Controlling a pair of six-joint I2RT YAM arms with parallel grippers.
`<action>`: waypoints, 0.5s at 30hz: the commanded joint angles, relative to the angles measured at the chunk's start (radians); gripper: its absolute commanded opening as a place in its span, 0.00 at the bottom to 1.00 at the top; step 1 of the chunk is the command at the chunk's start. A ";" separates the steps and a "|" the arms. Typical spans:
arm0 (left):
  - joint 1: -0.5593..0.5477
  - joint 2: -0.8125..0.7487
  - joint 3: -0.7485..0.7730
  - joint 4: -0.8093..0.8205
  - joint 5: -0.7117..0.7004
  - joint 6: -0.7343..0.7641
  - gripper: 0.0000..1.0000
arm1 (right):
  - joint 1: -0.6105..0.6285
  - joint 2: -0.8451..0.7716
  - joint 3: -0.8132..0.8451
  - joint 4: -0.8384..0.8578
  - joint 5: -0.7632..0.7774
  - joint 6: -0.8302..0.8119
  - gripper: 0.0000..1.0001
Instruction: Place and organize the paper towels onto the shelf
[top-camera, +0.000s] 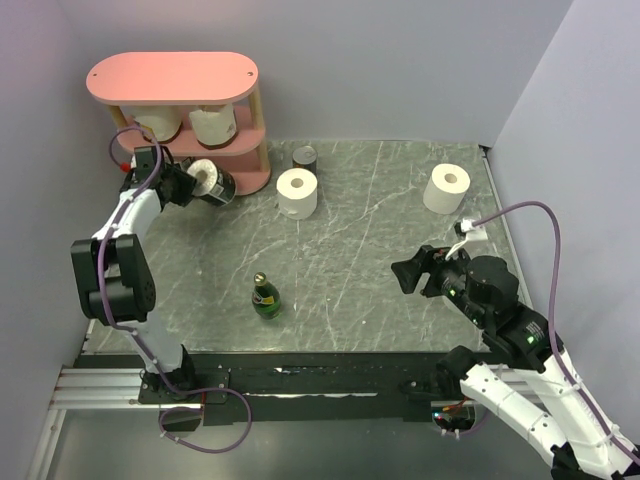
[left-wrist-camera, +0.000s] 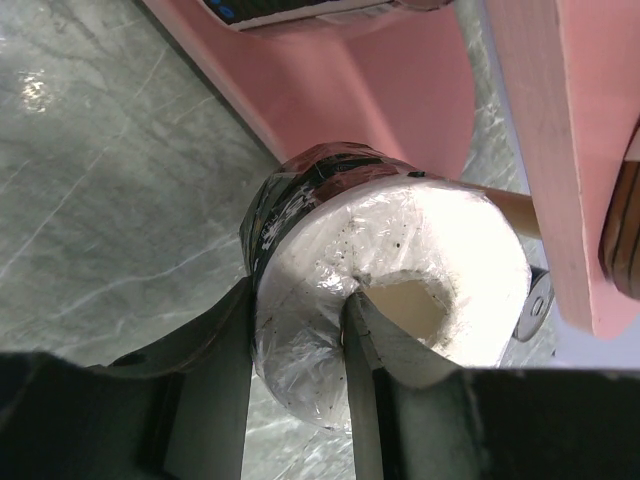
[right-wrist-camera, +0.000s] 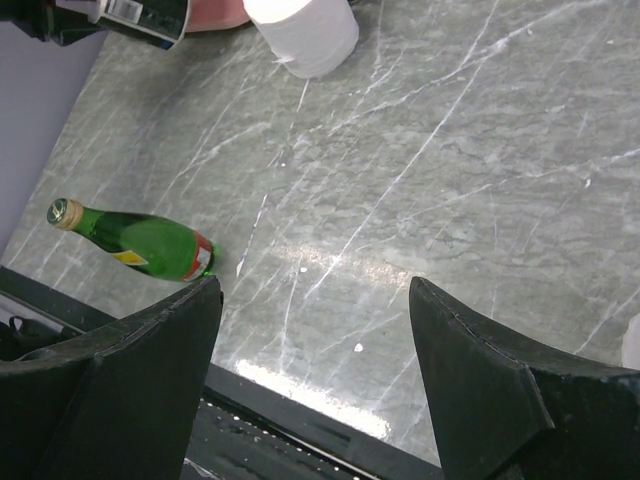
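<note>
Bright, even light; paper towel roll (left-wrist-camera: 420, 235) overexposed; table (right-wrist-camera: 310, 262) glary.

The shelf (top-camera: 172, 78) hides the tops of two rolls (top-camera: 213, 125).

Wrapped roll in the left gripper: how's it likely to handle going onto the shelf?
Probably light and squashy: the roll is wound paper around a hollow core. Its glossy film wrap may be slippery, though the left gripper pinches the wall, one finger seemingly inside the core. Set on its side, it could roll.
</note>
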 joint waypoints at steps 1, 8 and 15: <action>-0.018 0.028 0.058 0.093 -0.010 -0.061 0.30 | -0.006 0.028 0.040 0.060 -0.014 -0.002 0.82; -0.058 0.067 0.095 0.081 -0.068 -0.088 0.31 | -0.005 0.039 0.041 0.082 -0.017 0.001 0.83; -0.076 0.075 0.089 0.122 -0.100 -0.140 0.32 | -0.005 0.051 0.044 0.085 -0.025 -0.001 0.82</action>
